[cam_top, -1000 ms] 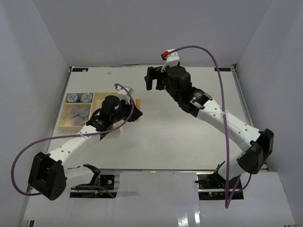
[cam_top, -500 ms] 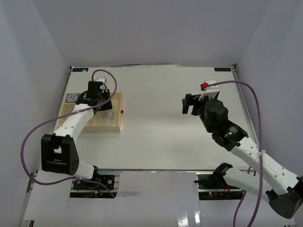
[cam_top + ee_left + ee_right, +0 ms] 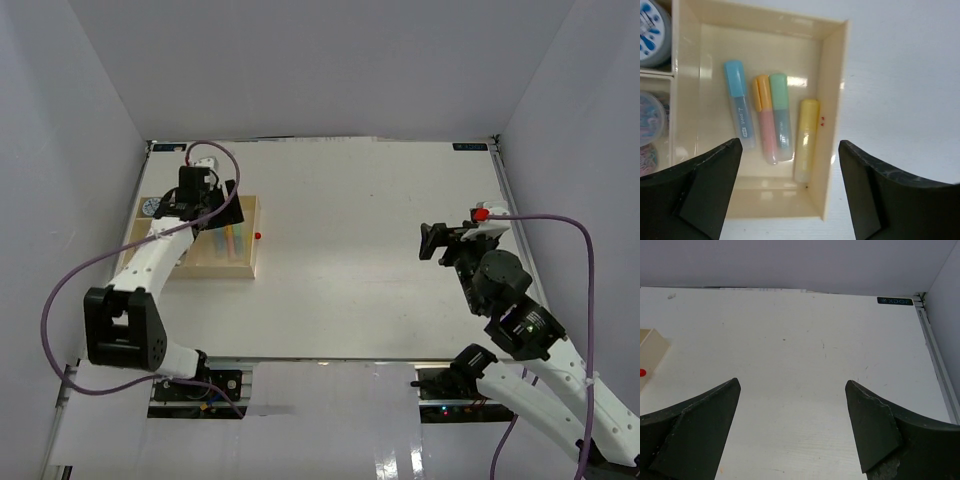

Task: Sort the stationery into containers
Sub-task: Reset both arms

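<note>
The left end effector (image 3: 790, 147) has just sprung wide above the tray (image 3: 834, 90), holding nothing; four pastel sticks (image 3: 775, 120) lie side by side in the end compartment beneath it. The right end effector (image 3: 792, 390), also spread, has drawn back over the bench (image 3: 805, 340). Sorting looks nearly done

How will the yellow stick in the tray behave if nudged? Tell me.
The yellow stick looks rigid and light: a short capped barrel. Lying flat and apparently round, it may roll when pushed, though the tray wall on one side and the green-capped stick on the other should stop it. Its gloss suggests slipperiness.
</note>
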Tool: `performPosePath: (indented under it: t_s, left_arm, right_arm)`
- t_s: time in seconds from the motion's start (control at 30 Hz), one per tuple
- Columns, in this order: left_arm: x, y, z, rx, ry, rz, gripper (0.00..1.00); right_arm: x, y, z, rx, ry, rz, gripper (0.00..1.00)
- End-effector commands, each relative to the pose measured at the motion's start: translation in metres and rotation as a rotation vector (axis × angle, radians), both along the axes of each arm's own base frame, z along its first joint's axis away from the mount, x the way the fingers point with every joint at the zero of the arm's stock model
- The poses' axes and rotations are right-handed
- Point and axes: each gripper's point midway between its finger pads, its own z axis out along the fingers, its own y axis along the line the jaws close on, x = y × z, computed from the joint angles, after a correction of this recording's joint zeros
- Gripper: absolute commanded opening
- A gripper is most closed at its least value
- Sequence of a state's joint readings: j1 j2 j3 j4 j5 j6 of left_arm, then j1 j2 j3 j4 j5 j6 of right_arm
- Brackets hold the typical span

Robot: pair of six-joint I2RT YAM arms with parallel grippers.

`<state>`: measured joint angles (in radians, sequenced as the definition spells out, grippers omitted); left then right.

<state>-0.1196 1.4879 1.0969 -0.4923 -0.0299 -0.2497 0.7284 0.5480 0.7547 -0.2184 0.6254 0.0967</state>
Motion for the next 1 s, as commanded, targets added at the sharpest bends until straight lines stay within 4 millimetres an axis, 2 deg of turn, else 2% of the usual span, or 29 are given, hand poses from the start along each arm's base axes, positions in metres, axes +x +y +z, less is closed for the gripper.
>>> performPosePath:
  t_s: [0.0,0.07,0.1,0.2,0.23,0.27,0.3,0.43,0.53,0.67,0.77,0.9,0.97]
  left_arm:
    - [-0.012,-0.011,0.113,-0.104,-0.286,-0.030,0.90]
    - [-0.031,-0.009,0.140,-0.119,-0.350,-0.029,0.97]
    - [-0.050,-0.007,0.171,-0.128,-0.440,-0.028,0.98]
    - [-0.087,0.002,0.201,-0.132,-0.540,-0.007,0.98]
    - [-0.110,0.004,0.222,-0.144,-0.617,-0.009,0.98]
    - [-0.122,0.013,0.223,-0.124,-0.632,0.031,0.98]
    - [-0.143,0.017,0.238,-0.132,-0.702,0.040,0.98]
    - [-0.183,0.030,0.231,-0.135,-0.706,0.106,0.98]
    - [-0.198,0.034,0.225,-0.149,-0.704,0.135,0.98]
    - [-0.229,0.047,0.233,-0.176,-0.807,0.185,0.98]
    - [-0.246,0.052,0.230,-0.185,-0.857,0.189,0.98]
    - [-0.256,0.057,0.211,-0.163,-0.839,0.192,0.98]
    - [-0.259,0.058,0.209,-0.175,-0.843,0.200,0.98]
  right_arm:
    - [-0.008,-0.020,0.006,-0.023,-0.038,-0.052,0.92]
    - [-0.016,-0.030,0.012,-0.016,-0.067,-0.066,0.90]
    - [-0.018,-0.034,0.013,-0.015,-0.074,-0.075,0.90]
    - [-0.027,-0.050,0.018,-0.004,-0.101,-0.112,0.90]
    - [-0.032,-0.056,0.020,0.004,-0.117,-0.118,0.90]
    - [-0.034,-0.058,0.021,0.011,-0.124,-0.125,0.90]
    - [-0.038,-0.063,0.023,-0.003,-0.143,-0.126,0.90]
    - [-0.047,-0.073,0.023,-0.005,-0.170,-0.132,0.90]
    - [-0.055,-0.079,0.023,0.022,-0.194,-0.126,0.90]
    - [-0.060,-0.083,0.011,0.043,-0.199,-0.129,0.90]
    - [-0.062,-0.085,0.001,0.056,-0.190,-0.132,0.90]
    - [-0.061,-0.084,-0.011,0.053,-0.178,-0.134,0.91]
    - [-0.064,-0.087,-0.011,0.071,-0.196,-0.135,0.90]
